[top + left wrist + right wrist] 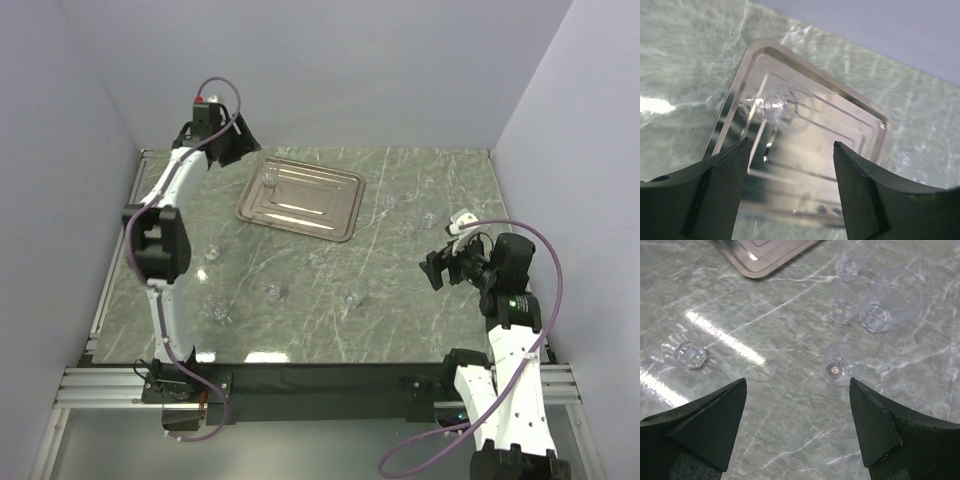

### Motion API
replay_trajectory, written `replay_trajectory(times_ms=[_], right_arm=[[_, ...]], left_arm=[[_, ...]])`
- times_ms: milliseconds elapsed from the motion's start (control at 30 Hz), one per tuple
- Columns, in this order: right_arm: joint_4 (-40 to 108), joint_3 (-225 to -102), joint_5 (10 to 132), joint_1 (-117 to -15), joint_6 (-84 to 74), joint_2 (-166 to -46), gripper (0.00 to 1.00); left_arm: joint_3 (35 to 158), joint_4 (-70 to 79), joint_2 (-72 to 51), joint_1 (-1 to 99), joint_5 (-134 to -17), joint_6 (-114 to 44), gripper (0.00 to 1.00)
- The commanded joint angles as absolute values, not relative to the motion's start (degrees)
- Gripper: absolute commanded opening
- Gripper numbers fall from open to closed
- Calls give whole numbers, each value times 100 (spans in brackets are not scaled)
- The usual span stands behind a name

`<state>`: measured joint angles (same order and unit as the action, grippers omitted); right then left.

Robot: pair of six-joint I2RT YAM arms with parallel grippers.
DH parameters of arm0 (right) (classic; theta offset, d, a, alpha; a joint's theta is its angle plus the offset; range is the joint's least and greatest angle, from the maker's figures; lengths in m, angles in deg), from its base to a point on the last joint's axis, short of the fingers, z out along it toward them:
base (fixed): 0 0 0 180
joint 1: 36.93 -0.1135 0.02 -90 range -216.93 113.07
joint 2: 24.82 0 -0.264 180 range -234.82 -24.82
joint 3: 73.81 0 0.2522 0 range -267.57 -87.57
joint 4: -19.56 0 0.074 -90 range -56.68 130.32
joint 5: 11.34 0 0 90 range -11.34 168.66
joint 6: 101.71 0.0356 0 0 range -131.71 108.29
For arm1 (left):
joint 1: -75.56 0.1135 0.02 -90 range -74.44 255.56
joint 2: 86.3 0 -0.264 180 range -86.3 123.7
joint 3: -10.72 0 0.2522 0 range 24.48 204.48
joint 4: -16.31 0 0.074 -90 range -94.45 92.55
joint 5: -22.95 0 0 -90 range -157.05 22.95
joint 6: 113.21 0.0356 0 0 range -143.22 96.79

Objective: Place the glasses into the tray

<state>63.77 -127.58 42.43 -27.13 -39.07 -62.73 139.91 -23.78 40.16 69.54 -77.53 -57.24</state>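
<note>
The silver tray (322, 206) lies at the back of the marble table, left of centre. One clear glass (271, 179) rests in its left end; the left wrist view shows this glass (785, 106) on the tray (850, 140), beyond the fingertips. My left gripper (236, 142) hovers over the tray's left edge, open (790, 148), with nothing between its fingers. Several more glasses stand scattered on the table, one at the left (212, 251) and one mid-front (350, 297). My right gripper (441, 268) is open (797, 386) above bare marble, with a glass (837, 369) just ahead of its right finger.
Three glasses cluster at the right rear (892, 299), and another lies at the left of the right wrist view (683, 351). The tray's corner (756, 261) shows at the top of that view. Grey walls enclose the table on three sides.
</note>
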Motion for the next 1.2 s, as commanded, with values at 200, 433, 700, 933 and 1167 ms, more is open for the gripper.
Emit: replay_trajectory(times_ms=[200, 433, 700, 933, 1167], right_arm=[[7294, -12650, 2039, -2883, -6522, -6173, 91], [7208, -12966, 2618, -4315, -6235, -7042, 91], [6654, -13687, 4172, -5819, -4653, -8729, 87], [6364, -14205, 5053, -6347, -3888, -9828, 79], [6417, -14496, 5378, -6716, -3738, -10619, 72]], left_arm=[[11090, -1240, 428, 7257, -7198, -4809, 77], [8532, -1187, -2052, 7547, -6723, -4572, 87], [6721, -1134, -4461, 7547, -6065, -4273, 96], [6517, -1011, -4815, 7547, -5896, -4290, 98], [6561, -1064, -4762, 7547, -6002, -4308, 98]])
